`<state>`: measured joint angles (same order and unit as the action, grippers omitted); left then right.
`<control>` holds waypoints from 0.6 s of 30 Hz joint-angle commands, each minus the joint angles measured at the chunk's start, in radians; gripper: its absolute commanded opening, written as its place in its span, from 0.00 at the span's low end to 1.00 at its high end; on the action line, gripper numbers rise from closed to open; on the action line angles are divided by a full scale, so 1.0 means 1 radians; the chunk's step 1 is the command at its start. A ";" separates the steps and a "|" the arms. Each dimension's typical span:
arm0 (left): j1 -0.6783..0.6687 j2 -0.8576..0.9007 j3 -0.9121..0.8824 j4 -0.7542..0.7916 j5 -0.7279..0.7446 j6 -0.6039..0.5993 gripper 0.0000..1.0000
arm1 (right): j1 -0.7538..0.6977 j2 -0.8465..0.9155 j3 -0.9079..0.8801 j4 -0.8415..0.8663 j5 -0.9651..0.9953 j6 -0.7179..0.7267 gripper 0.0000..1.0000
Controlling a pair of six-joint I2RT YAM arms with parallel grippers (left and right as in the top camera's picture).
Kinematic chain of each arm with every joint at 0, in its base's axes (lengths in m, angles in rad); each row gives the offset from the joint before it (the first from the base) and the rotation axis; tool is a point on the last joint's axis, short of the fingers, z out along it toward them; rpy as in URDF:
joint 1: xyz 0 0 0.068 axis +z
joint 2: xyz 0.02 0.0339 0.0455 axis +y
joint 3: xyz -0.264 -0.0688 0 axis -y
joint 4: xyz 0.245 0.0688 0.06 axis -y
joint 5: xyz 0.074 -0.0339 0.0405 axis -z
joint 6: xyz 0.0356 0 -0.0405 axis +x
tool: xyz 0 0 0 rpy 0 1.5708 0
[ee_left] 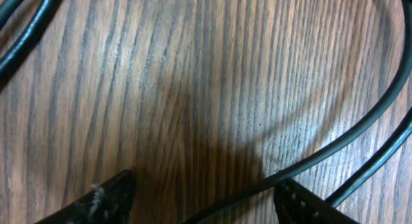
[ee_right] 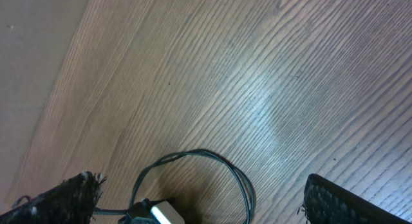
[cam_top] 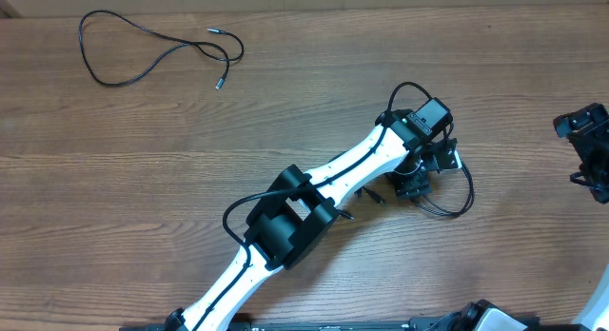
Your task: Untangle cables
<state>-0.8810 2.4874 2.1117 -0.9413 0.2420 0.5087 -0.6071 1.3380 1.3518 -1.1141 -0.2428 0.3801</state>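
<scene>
The left gripper (cam_top: 416,186) is down low over the wooden table (cam_top: 285,112); its two fingers stand apart and hold nothing; a thin black cable (ee_left: 341,143) lies flat on the wood and curves in between them; it passes right by one fingertip (ee_left: 299,201), and I cannot tell if they touch; a second strand (ee_left: 380,153) runs just beside it. A loose cable (cam_top: 82,46) lies all alone at the far corner, well away from both arms. The right gripper (cam_top: 592,155) hangs off to the side, wide open and empty.
</scene>
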 commanded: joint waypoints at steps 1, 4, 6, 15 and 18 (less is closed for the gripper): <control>0.005 0.012 -0.035 -0.003 0.009 0.011 0.62 | -0.001 -0.003 0.011 0.005 0.011 -0.008 1.00; 0.005 0.011 -0.035 0.016 -0.034 -0.006 0.40 | -0.001 -0.003 0.011 0.005 0.011 -0.008 1.00; 0.005 0.011 -0.031 0.031 -0.066 -0.044 0.33 | -0.001 -0.003 0.011 0.005 0.011 -0.008 1.00; 0.010 -0.008 0.254 -0.084 -0.077 -0.308 0.04 | -0.001 -0.003 0.011 0.005 0.011 -0.008 1.00; 0.018 -0.019 0.406 -0.150 -0.076 -0.380 0.04 | -0.001 -0.003 0.011 0.005 0.011 -0.008 1.00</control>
<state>-0.8772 2.4962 2.3543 -1.0580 0.1734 0.2661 -0.6071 1.3380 1.3518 -1.1141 -0.2428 0.3801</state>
